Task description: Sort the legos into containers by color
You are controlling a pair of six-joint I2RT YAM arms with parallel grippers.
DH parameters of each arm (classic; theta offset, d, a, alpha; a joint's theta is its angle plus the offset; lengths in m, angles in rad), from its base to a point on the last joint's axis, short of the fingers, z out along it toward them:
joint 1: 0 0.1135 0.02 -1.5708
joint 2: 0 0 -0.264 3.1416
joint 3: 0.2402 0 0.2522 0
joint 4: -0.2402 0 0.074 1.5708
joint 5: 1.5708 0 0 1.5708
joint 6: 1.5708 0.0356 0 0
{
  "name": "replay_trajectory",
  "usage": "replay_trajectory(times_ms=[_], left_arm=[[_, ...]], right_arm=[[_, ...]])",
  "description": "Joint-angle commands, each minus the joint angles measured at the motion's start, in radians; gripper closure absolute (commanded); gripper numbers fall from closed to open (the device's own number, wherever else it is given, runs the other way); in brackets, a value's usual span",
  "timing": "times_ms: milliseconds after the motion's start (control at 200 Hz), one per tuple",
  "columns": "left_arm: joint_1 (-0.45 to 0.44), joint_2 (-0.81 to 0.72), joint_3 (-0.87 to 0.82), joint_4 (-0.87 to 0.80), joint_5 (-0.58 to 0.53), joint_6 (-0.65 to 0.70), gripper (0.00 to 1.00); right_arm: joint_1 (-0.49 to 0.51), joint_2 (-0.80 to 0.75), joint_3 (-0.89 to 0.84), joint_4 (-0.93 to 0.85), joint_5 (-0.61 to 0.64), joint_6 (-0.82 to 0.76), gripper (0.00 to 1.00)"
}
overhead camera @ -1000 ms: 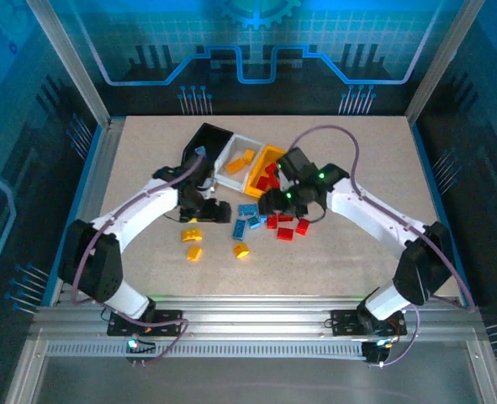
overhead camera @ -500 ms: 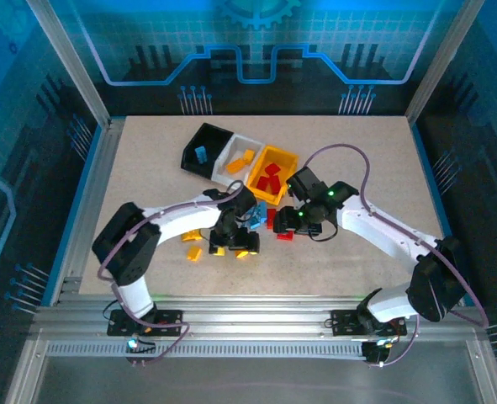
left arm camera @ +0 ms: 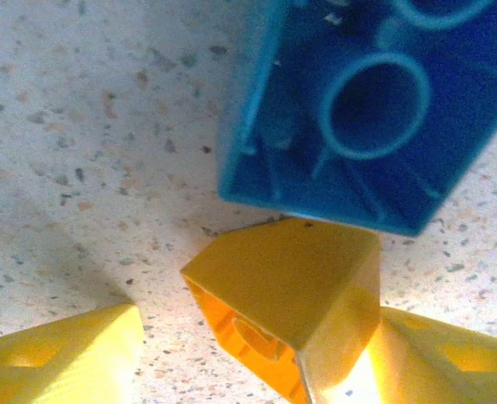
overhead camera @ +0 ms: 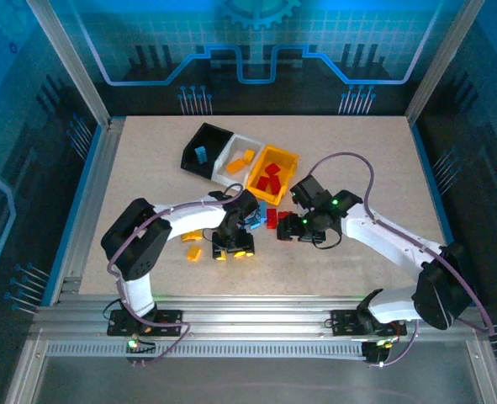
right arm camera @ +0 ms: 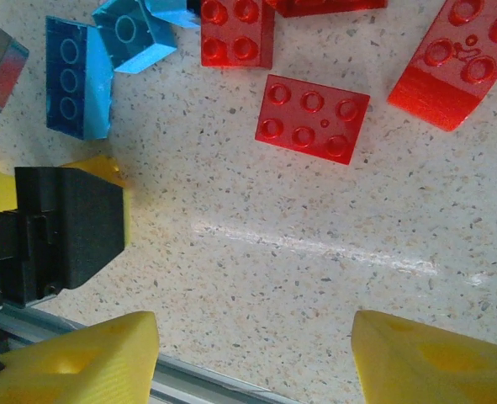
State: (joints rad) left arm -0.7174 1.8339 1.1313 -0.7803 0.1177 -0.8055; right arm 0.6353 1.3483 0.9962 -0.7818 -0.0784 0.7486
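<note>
L gripper (overhead camera: 233, 249) down over a yellow lego (left arm camera: 290, 286); R gripper (right arm camera: 252, 353) empty nr the red legos (right arm camera: 313, 118).

L jaws partly open either side of the yellow lego, not clamped yet: table (overhead camera: 357, 168) shows betw. one finger (left arm camera: 63, 353) and the lego, prob. lining up a pick. A blue lego (left arm camera: 357, 109) sits just beside it. R jaws wide apart w/ nothing between.
Black bin (overhead camera: 210, 133) holds a blue lego, white bin (overhead camera: 252, 145) yellow-orange ones, yellow bin (overhead camera: 282, 152) red ones.

Probably a robotics lab cell: aluminium frame (overhead camera: 248, 324), blue circuit-print panels (overhead camera: 256, 42), speckled table (overhead camera: 357, 151).
</note>
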Motion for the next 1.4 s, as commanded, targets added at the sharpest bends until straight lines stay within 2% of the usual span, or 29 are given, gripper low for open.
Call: replay_trajectory(times_ms=[0,280,515,670,795,1026,1231,1396], left_arm=[[-0.009,0.060,0.008,0.070,0.045,-0.010,0.35],[0.017,0.079,0.038,0.062,0.048,0.035,0.58],[0.033,0.040,0.038,0.043,0.043,0.073,0.59],[0.039,-0.044,0.045,-0.006,0.027,0.103,0.59],[0.078,-0.101,0.081,-0.058,0.021,0.135,0.59],[0.192,-0.094,0.277,-0.128,0.027,0.221,0.58],[0.282,0.063,0.532,-0.155,0.057,0.267,0.58],[0.321,0.221,0.741,-0.162,0.091,0.266,0.58]], right_arm=[[-0.002,-0.013,-0.005,0.021,0.002,0.013,0.36],[-0.002,0.027,0.038,0.013,-0.006,-0.012,0.36],[-0.002,0.043,0.053,0.005,-0.006,-0.025,0.36],[-0.005,0.051,0.057,0.003,-0.003,-0.031,0.36],[-0.008,0.053,0.055,0.006,-0.005,-0.031,0.36],[-0.025,0.041,0.055,-0.005,-0.003,-0.034,0.36],[-0.048,0.013,0.046,-0.022,-0.004,-0.041,0.36],[-0.073,-0.016,0.021,-0.025,-0.010,-0.042,0.36]])
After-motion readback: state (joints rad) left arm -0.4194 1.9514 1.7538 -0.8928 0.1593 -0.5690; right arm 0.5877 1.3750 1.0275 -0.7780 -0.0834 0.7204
